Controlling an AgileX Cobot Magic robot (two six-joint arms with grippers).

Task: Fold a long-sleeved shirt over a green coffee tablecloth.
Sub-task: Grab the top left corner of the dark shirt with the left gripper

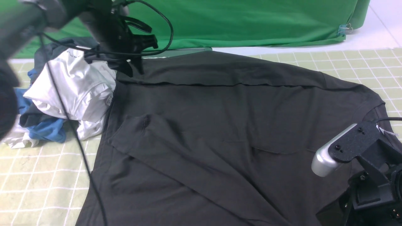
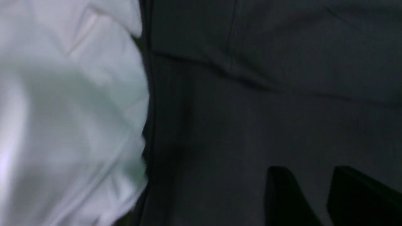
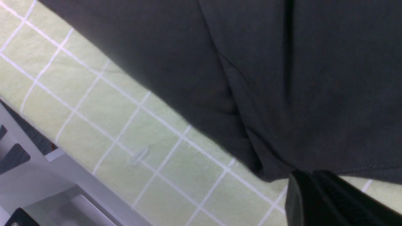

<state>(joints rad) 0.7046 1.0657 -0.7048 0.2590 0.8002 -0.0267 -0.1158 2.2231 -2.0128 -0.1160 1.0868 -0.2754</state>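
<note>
My left gripper hangs part-open and empty over the far-left corner. My right gripper hovers shut and empty above the near-right edge of the charcoal long-sleeved shirt, which lies spread on the green coffee tablecloth with one sleeve folded across it.

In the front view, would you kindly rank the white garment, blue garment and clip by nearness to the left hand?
1. white garment, beside the left hand.
2. blue garment, farther left.
3. clip, far right on the green fabric.

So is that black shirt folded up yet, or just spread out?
Partly folded. The shirt lies mostly spread across the checked tablecloth, one sleeve laid over its body and its far edge turned over.
</note>
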